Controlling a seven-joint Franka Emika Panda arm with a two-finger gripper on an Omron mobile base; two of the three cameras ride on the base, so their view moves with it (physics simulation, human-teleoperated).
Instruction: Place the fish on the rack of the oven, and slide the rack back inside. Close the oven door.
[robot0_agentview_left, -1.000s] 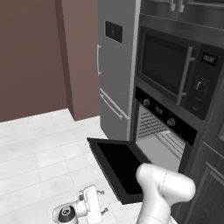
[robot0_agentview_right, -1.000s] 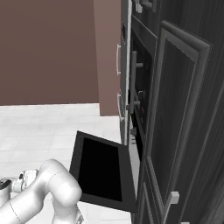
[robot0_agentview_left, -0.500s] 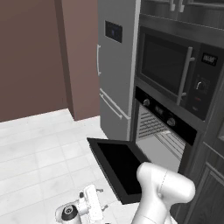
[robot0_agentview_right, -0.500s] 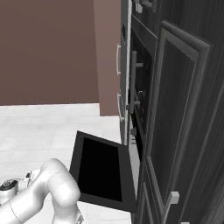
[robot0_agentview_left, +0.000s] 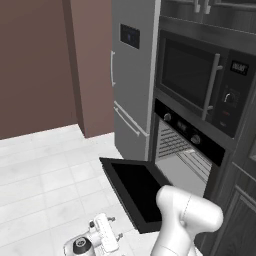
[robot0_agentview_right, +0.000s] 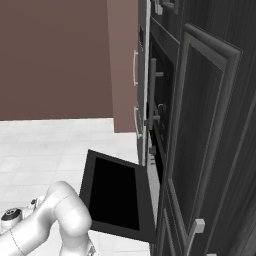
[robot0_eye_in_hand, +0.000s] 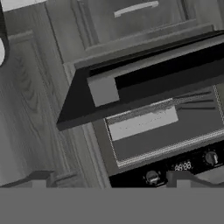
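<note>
Left base view: black oven door (robot0_agentview_left: 136, 190) hangs partly lowered; grey wire rack (robot0_agentview_left: 176, 145) sits inside; the gripper (robot0_agentview_left: 102, 235), low beside it, is released.

oven (robot0_agentview_left: 192, 150): black, built into the dark cabinet wall, round knobs on its control strip
oven door (robot0_agentview_left: 137, 190): swung down partway, dark glass facing up, jutting out over the floor
rack (robot0_agentview_left: 176, 143): grey wire bars visible inside the open cavity
microwave (robot0_agentview_left: 205, 87): black, directly above the oven, vertical bar handle
fridge (robot0_agentview_left: 132, 75): grey, left of the oven
arm (robot0_agentview_left: 185, 217): white, lower right, just beside the door's near edge
floor (robot0_agentview_left: 40, 175): pale tiles
</note>
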